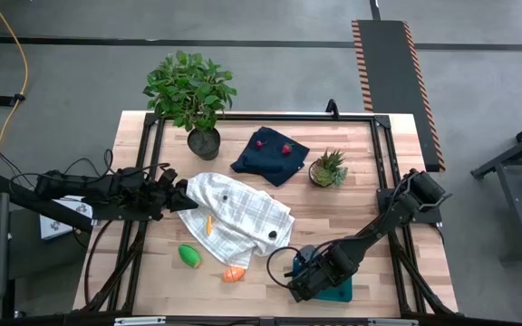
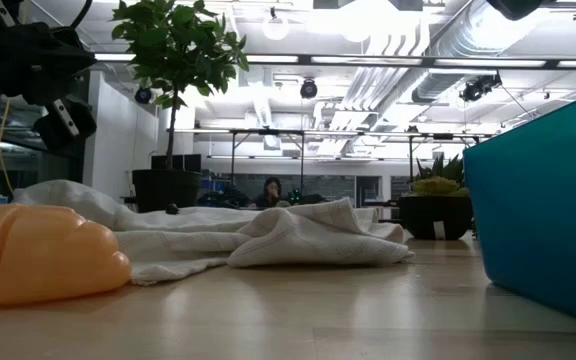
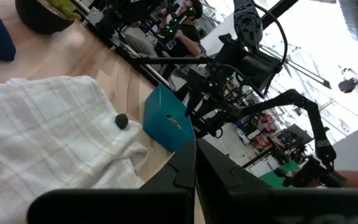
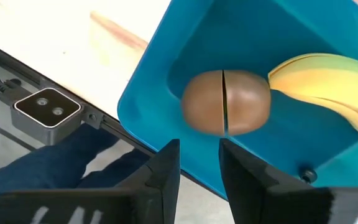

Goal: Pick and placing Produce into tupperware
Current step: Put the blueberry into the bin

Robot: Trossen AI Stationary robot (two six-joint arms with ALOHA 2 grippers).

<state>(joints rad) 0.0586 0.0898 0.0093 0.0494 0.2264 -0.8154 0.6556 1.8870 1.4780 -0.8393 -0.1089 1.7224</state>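
Note:
The teal tupperware [image 1: 341, 290] sits near the table's near edge, right of centre. My right gripper [image 1: 308, 276] hovers over it, open. In the right wrist view its fingers [image 4: 199, 165] stand short of the brown round one [image 4: 227, 102], which lies inside the tupperware [image 4: 148, 87] beside the yellow banana [image 4: 334, 84]. A green piece [image 1: 189, 255] and an orange piece [image 1: 233, 273] lie on the wood. A small orange piece [image 1: 208, 225] rests on the white checked cloth [image 1: 238, 213]. Two red berries [image 1: 286, 148] lie on the navy cloth [image 1: 270, 156]. My left gripper [image 1: 178, 192] is shut at the white cloth's left corner. My left gripper [image 3: 196, 163] is shut beside the white cloth's left corner [image 1: 188, 188], coming level from the table's left. No cloth shows between its fingers, and I cannot tell whether it touches the cloth.
A large leafy potted plant [image 1: 193, 100] stands at the far edge, and a small spiky potted plant [image 1: 328, 169] stands right of the navy cloth. Two small dark pieces [image 1: 272, 234] lie on the white cloth. Bare wood lies between the orange piece and the tupperware.

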